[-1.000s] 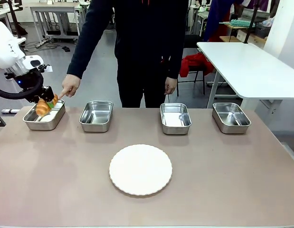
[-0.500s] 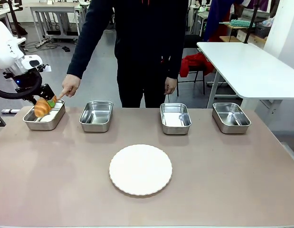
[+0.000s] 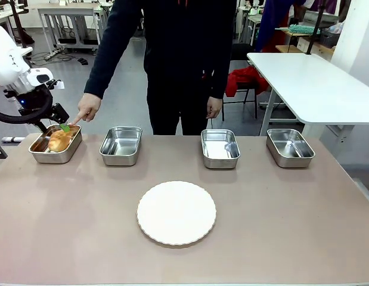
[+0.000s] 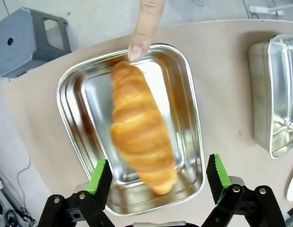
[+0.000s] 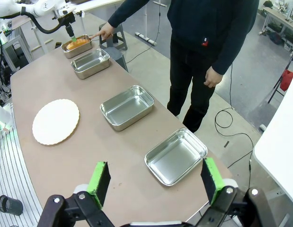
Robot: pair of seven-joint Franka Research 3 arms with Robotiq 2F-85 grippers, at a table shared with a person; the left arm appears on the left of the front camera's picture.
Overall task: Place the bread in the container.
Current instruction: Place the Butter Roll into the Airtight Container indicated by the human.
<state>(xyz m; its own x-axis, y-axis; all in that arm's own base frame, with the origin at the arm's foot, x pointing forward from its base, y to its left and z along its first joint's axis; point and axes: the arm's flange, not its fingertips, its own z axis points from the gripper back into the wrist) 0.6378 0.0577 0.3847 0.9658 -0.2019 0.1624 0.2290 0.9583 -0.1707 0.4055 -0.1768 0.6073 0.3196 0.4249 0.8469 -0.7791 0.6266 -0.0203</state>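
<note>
Since the earlier frame, the bread (image 3: 59, 140) has been let go by the left gripper (image 3: 60, 121) and is now seen lying in the container (image 3: 41, 155), the leftmost of four steel pans in a row. The left gripper's jaws are spread wide above it, empty. The container's far rim is pointed at by the person's hand (image 3: 87, 108). One white plate (image 3: 176, 213) is set near the table's middle. The right gripper (image 5: 155, 182) is held open, empty, over the table.
</note>
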